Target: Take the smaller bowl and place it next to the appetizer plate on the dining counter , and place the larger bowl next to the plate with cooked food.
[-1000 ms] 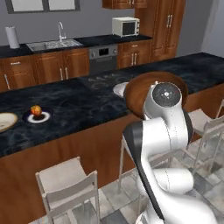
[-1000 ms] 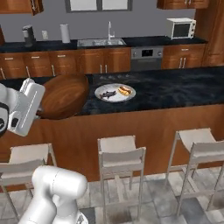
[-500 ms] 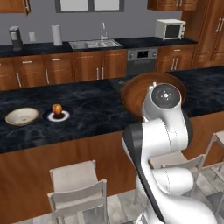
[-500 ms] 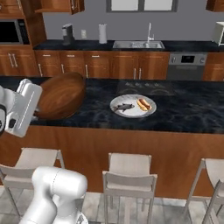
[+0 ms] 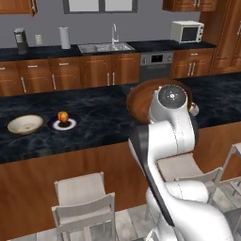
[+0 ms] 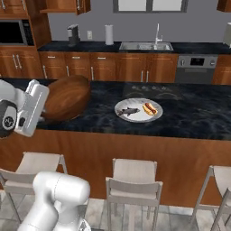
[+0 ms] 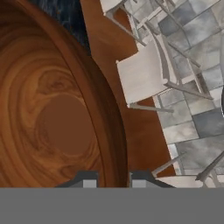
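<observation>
My gripper [image 7: 114, 180] is shut on the rim of the larger bowl [image 7: 52, 113], a deep dark wooden one. It holds the bowl [image 6: 65, 97] tilted on its side above the dining counter [image 6: 189, 119], left of the plate with cooked food [image 6: 138, 109]. The hand [image 6: 29, 108] sits at the bowl's near-left edge. From the left, the wooden bowl [image 5: 141, 96] shows partly behind my arm. The smaller bowl [image 5: 25, 124], cream-white, rests on the counter just left of the appetizer plate [image 5: 62, 123], which bears an orange-red ball.
Pale stools [image 6: 133, 176] stand along the counter's front. Behind the counter run wooden cabinets with a sink [image 5: 103, 47], an oven [image 5: 157, 63] and a microwave [image 5: 187, 31]. Bare marble lies between the wooden bowl and the food plate.
The whole picture shifted as the base moved, then settled over the last half second. The wooden bowl has stayed tilted in my gripper throughout.
</observation>
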Motion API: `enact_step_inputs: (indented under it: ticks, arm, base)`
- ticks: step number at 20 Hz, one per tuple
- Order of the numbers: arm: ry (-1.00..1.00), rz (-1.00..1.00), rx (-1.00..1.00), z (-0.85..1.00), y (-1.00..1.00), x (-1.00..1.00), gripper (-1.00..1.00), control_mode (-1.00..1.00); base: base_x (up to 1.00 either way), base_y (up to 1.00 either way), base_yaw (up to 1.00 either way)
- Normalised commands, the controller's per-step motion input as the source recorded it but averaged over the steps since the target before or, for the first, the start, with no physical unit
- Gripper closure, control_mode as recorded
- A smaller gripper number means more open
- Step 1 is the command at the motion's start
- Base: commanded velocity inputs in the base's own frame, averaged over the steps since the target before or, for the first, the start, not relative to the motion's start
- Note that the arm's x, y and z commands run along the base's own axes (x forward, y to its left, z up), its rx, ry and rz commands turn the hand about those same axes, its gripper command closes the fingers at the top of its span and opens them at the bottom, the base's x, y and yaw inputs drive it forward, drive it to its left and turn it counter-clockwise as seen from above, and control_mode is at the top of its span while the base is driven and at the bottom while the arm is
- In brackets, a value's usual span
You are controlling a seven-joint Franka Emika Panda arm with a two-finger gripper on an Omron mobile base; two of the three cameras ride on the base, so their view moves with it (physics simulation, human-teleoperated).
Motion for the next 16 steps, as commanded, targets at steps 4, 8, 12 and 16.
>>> enact_step_inputs:
  ticks: [4, 8, 12, 16]
  arm:
    - [0.28, 0.09, 0.03, -0.18, 0.14, 1.00, 1.00, -1.00]
    - [0.27, 0.12, 0.03, -0.29, 0.04, 1.00, 1.00, -1.00]
    - [0.13, 0.11, 0.01, -0.37, 0.00, 1.00, 1.00, -1.00]
    - [-0.05, 0.02, 0.13, -0.41, -0.01, 0.97, 1.00, -1.00]
  base:
    - [0.00, 0.00, 0.00]
    - [0.00, 0.00, 0.00]
    - [0.00, 0.00, 0.00]
    - [0.00, 0.00, 0.00]
